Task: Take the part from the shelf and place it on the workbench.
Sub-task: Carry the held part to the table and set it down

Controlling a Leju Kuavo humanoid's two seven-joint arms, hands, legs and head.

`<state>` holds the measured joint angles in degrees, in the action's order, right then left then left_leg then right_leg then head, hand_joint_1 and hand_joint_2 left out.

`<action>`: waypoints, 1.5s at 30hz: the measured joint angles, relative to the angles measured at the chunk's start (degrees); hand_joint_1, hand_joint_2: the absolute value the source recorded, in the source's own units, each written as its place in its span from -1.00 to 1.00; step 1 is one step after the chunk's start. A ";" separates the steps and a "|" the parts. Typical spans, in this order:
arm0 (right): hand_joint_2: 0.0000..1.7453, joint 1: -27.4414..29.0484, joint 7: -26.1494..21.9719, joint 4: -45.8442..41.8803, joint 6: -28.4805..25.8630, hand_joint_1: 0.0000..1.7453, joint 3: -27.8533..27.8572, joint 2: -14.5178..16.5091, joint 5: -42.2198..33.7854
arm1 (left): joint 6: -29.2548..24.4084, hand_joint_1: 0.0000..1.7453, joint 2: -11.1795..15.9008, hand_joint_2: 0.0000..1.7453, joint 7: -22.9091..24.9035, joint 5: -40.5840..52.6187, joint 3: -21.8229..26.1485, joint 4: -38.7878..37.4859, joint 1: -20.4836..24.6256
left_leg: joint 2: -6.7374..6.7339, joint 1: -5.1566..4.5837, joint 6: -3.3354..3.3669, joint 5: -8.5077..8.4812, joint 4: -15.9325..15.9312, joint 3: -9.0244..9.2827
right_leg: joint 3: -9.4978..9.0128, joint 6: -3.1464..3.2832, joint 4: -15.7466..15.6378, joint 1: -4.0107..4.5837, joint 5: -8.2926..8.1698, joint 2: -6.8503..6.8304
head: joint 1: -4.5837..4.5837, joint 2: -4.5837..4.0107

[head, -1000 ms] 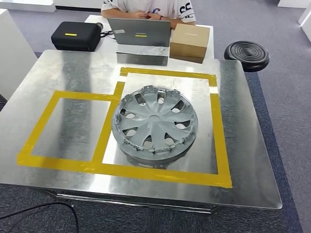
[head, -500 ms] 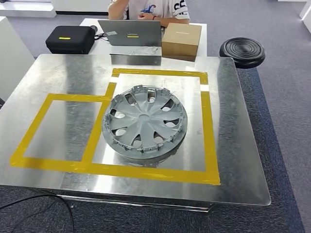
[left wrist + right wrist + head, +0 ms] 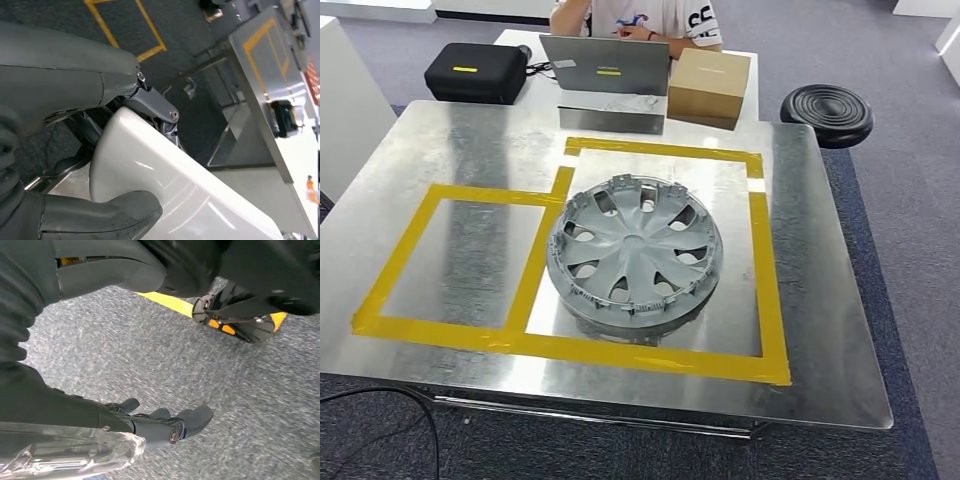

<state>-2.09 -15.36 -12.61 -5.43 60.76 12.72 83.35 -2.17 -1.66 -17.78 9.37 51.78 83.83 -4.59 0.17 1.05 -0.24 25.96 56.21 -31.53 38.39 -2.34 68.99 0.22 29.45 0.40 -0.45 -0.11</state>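
Meanwhile the whole head view has slid a little right and down against half a second back, so the camera moved, not the hubcap (image 3: 635,254): it lies flat mid-frame inside the larger yellow tape square (image 3: 770,290) on the workbench (image 3: 833,330), placement of the white part still to come. Left hand (image 3: 90,145) holds a large glossy white part; right hand (image 3: 162,422) hangs low, fingers apart, holding nothing. Upper frame: the person's shirt (image 3: 701,18) lettering reads partly, maybe "SS"; laptop (image 3: 607,66) and black case (image 3: 475,71) labels illegible.

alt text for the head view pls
A grey wheel cover lies flat inside the larger yellow-taped square on a shiny metal workbench. Behind the bench, a person sits at a laptop beside a cardboard box.
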 joint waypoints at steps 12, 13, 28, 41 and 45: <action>1.00 -0.60 -1.41 0.39 0.18 -1.00 -0.50 -0.37 0.61 | 4.20 0.92 3.23 1.00 -4.02 -0.28 -2.33 -2.17 1.27 | -0.06 -0.01 -2.76 7.64 15.40 -7.29 | -5.13 2.99 -10.76 -0.06 -3.62 0.15 | -0.69 0.00; 1.00 -0.58 -1.43 0.43 0.18 -1.00 -0.50 -0.39 0.61 | 4.29 0.92 3.22 1.00 -4.07 -0.28 -2.68 -2.18 1.22 | -0.06 0.01 -2.80 7.47 16.65 -7.99 | -5.12 2.99 -10.75 -0.07 -3.61 0.15 | -0.69 0.00; 1.00 -0.73 -1.40 0.48 0.43 -1.00 -1.34 -0.62 0.76 | 2.58 0.92 3.35 1.00 -4.33 0.49 -9.96 -0.82 1.23 | 0.14 0.09 0.06 0.03 0.64 -0.83 | 3.03 0.07 5.93 0.02 4.45 0.10 | -0.42 0.00; 1.00 -0.66 -0.25 0.58 0.98 -1.00 -2.11 -1.05 1.70 | 0.07 0.92 5.86 1.00 -4.89 1.85 -16.25 -5.08 3.83 | 0.17 -0.10 -2.38 3.87 6.18 -3.04 | -4.81 2.58 -10.50 -0.09 -3.56 0.17 | -0.78 0.00; 1.00 -0.39 0.02 0.60 1.12 -1.00 -2.37 -1.15 1.70 | -0.53 0.92 6.15 1.00 -5.01 1.88 -17.54 -7.29 4.24 | 0.16 -0.07 -2.67 7.02 16.98 -8.65 | -4.85 2.84 -10.49 -0.08 -3.48 0.21 | -0.86 0.00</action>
<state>-2.48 -15.34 -12.01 -4.32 58.39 11.57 85.05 -2.70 4.49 -22.79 11.25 34.24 76.54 -0.35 0.33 0.98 -2.91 32.98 73.19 -40.18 33.54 0.49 58.50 0.14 25.98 0.61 -1.31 -0.11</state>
